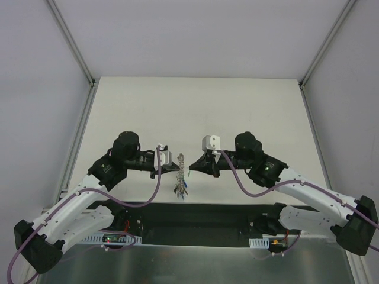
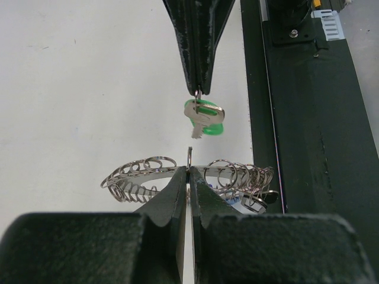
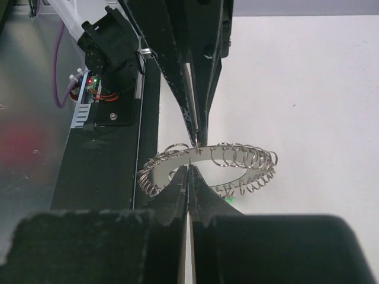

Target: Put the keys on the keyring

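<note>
Your left gripper [image 2: 188, 177], fingers pressed together on the flat band of the keyring [image 2: 142, 173], holds it up between the arms over the table [image 1: 195, 106]. With only an edge grip like that, the ring could swivel. Your right gripper [image 2: 198, 89] pinches the loop of the green key [image 2: 204, 115] just beside the ring. The key dangles and could swing wide. The left wrist view shows it whole; the right wrist view shows only a green glint under the ring.
</note>
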Controlling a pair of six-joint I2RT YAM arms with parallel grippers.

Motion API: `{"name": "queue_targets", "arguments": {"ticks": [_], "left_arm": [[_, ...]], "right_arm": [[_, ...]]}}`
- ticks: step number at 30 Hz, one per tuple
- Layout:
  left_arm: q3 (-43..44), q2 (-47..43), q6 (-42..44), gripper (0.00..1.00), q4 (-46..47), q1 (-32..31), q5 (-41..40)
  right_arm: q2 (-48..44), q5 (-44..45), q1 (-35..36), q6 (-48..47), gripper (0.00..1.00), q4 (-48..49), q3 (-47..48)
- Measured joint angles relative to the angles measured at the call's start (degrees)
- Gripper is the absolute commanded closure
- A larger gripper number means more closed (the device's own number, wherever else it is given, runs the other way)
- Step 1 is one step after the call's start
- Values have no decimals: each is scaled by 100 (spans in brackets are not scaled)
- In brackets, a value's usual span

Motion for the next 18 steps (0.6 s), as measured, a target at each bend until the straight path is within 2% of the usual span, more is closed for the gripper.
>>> {"name": "queue_targets", "arguments": {"ticks": [8, 18], "left_arm": [[-79, 85, -190, 100, 304, -7, 140], [-297, 149, -546, 100, 826, -7, 404]], "right_arm": [[-13, 643, 501, -382, 99, -35, -4], [-101, 962, 516, -636, 99, -293, -9]]}}
